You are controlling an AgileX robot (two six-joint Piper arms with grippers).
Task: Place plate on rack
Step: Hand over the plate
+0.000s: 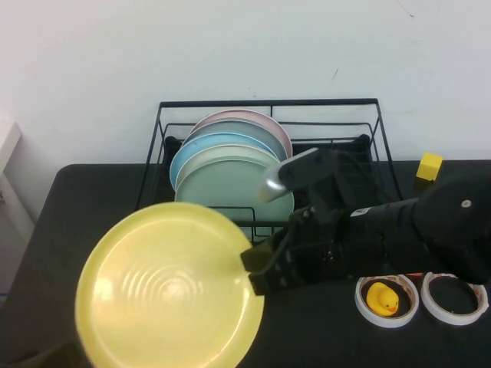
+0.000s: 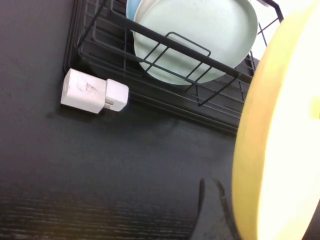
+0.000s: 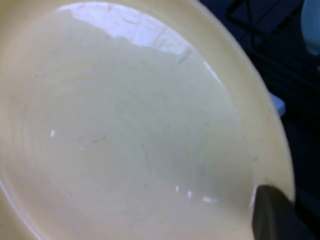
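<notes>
the right gripper (image 1: 253,268) is pinching the yellow plate (image 1: 169,287) by its rim, in the air in front of the black wire rack (image 1: 268,103) - left gripper looking spread at the plate's lower-left edge - so i'd be tilting it upright before sliding it in front of the pale green plate (image 1: 230,188).

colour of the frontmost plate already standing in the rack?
Pale green plate, at the front of the rack. Clearest in the high view.
</notes>
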